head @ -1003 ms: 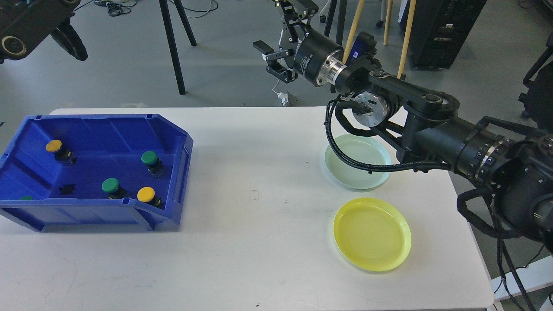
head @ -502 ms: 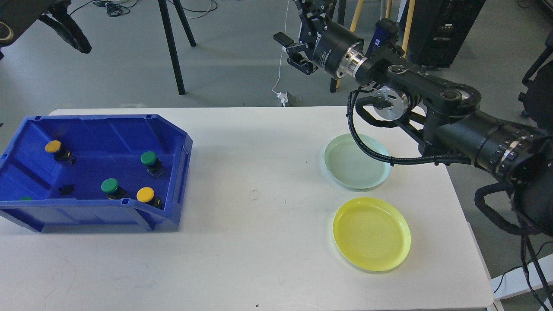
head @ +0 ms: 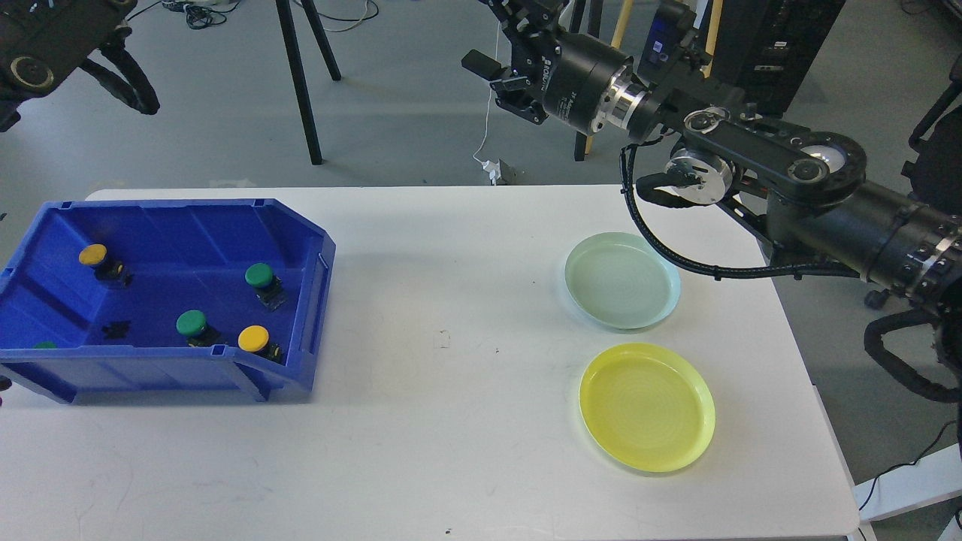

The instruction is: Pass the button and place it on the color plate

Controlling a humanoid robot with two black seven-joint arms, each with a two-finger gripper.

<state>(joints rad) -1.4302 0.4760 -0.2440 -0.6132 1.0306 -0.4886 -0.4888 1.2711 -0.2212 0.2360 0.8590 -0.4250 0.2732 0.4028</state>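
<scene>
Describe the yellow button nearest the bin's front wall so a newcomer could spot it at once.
Find the blue bin on the left of the white table. Just behind its front wall, toward the right corner, sits a yellow button, with a green button to its left. The other yellow button lies far back on the bin's left.

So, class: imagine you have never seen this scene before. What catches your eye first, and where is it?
The bright blue bin on the left of the white table stands out first, with yellow-capped and green-capped buttons scattered inside. On the right lie two bare plates, a yellow plate nearer and a pale green plate behind it. Above them, the big black right arm reaches in, its right gripper raised past the table's far edge.
</scene>
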